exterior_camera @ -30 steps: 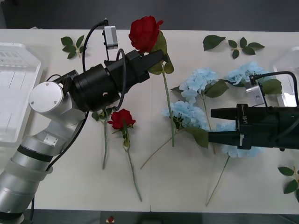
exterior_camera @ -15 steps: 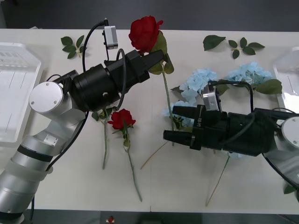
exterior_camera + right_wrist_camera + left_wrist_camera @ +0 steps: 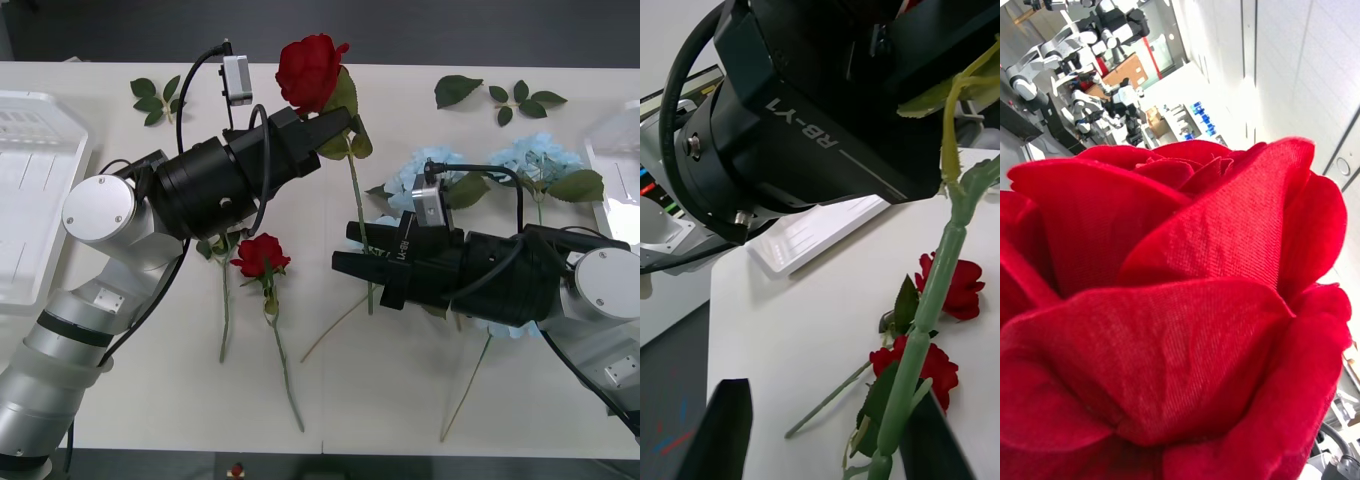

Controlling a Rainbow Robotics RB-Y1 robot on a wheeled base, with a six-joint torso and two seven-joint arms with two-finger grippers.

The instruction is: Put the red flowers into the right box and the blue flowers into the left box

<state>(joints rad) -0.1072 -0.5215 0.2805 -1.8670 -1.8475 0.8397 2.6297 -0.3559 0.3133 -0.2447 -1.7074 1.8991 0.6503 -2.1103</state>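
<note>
My left gripper (image 3: 335, 126) is shut on a red flower just under its bloom (image 3: 309, 68) and holds it up over the table's far middle. The bloom (image 3: 1180, 300) sits close to the left wrist camera. Its long stem (image 3: 362, 240) hangs well above the table. My right gripper (image 3: 345, 250) is open, and the stem (image 3: 940, 277) stands between its fingers, closer to one finger (image 3: 944, 442). Another red flower (image 3: 260, 254) lies on the table below the left arm. Blue flowers (image 3: 432, 168) lie partly under the right arm. The left box (image 3: 30, 190) is at the left edge and the right box (image 3: 615, 150) at the right edge.
Loose leaf sprigs lie at the far left (image 3: 155, 98) and far right (image 3: 520, 98) of the table. A second rose stem (image 3: 223, 310) runs out from under the left arm. The left arm's black body (image 3: 812, 112) looms close over the right gripper.
My right arm has swung left across the blue flowers to the hanging stem, and its open fingers now straddle it. The left arm and its rose have stayed still.
</note>
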